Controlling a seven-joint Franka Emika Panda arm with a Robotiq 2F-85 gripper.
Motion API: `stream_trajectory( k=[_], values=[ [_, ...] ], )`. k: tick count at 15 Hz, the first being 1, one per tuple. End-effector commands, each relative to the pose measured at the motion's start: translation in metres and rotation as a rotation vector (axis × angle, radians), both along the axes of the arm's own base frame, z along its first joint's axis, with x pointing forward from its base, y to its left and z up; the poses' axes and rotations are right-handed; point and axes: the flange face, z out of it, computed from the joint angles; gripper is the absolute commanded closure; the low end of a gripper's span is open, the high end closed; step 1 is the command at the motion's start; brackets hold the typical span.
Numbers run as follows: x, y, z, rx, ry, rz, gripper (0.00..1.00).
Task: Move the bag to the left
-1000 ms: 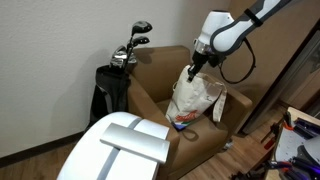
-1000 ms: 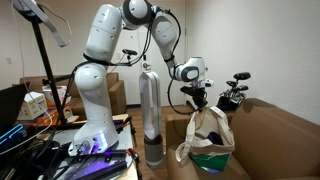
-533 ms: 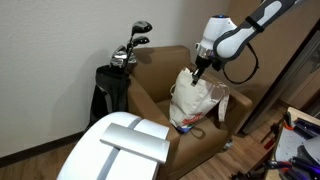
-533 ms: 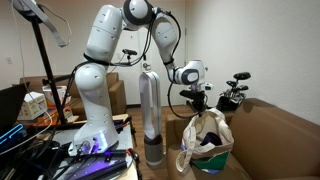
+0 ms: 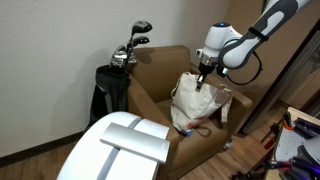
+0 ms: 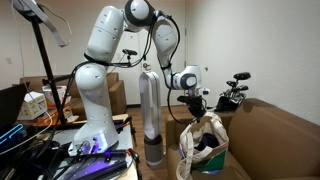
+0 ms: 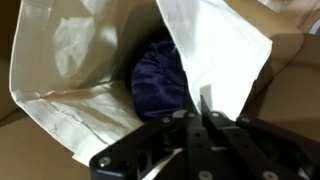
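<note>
Bag [image 5: 195, 106], cream cloth, slumps in the brown armchair [image 5: 150, 80] in an exterior view, the gripper [image 5: 203, 84] at its top edge and a golf bag [image 5: 108, 88] beside the chair. In the wrist view the jaws are pinched on the bag's rim, with dark blue cloth [image 7: 158, 75] inside.

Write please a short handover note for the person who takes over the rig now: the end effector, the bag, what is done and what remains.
The end effector is shut on the top edge of the bag, gripping from above; the wrist view shows white cloth pinched in it.
The bag stands open and upright on the seat of the armchair, with a dark blue cloth inside.
Done: the grasp.
Left: move the bag to the left, set it down and release. Whether it is lifted off the seat, I cannot tell.
</note>
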Motion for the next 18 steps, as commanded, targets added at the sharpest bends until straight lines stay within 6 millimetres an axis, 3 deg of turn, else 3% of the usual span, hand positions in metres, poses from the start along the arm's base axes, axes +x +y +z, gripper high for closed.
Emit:
stream_trajectory(
  k=[1, 9, 10, 12, 18],
  values=[
    [-0.019, 0.003, -0.008, -0.034, 0.011, 0.125, 0.96],
    [-0.060, 0.026, -0.021, -0.111, 0.056, 0.375, 0.96],
    [-0.063, 0.026, -0.023, -0.108, 0.066, 0.366, 0.71],
    [-0.067, 0.025, -0.025, -0.105, 0.081, 0.344, 0.66],
    [-0.071, 0.019, -0.009, -0.091, 0.098, 0.241, 0.28]
  ],
)
